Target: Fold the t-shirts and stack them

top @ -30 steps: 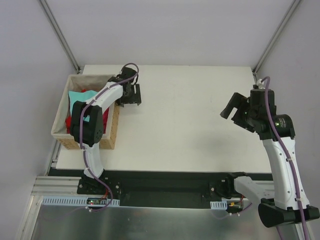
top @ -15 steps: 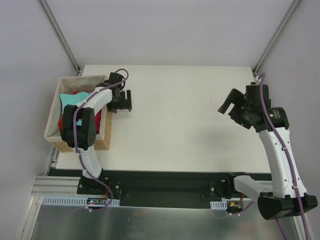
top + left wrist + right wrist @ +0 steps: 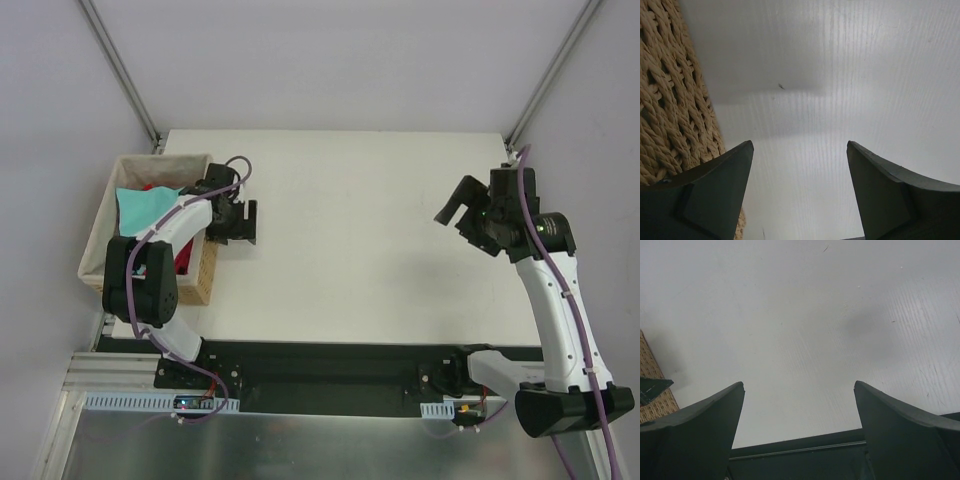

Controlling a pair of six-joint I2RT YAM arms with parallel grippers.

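At the table's (image 3: 380, 270) left edge, t-shirts sit bunched in the wicker basket (image 3: 198, 283)
On top lies the light teal t-shirt (image 3: 143, 206); red cloth (image 3: 184, 257) peeks from beneath, one shirt or two I cannot tell, the left arm (image 3: 180, 216) covering the rest. The left gripper (image 3: 237, 222) (image 3: 800, 150) stands wide open, empty, just beside the basket's outer wall; the right gripper (image 3: 460, 214) (image 3: 799, 387), spread wider still, holds nothing, well apart

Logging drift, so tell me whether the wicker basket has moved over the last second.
Yes. The wicker basket has slid left, judged against the table: it now overhangs the left edge.
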